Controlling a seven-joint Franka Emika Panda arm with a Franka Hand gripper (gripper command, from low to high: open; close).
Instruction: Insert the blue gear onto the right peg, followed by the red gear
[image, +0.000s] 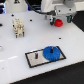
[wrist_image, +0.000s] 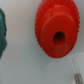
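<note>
With the blue gear (image: 50, 53) already seated on the plate (image: 35, 59), the tool (image: 58, 20), its grip state unclear, hovers over the red gear (image: 59, 22) at upper right.

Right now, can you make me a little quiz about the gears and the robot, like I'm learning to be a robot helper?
1. True or false: the blue gear already lies on the grey plate.
2. Where is the red gear?
A. on the plate, on top of the blue one
B. just under the gripper, away from the plate
C. beside the small wooden block
3. Fill in the missing word: in the wrist view, the red gear has a dark ____ in its middle.

Key
1. True
2. B
3. hole
</note>
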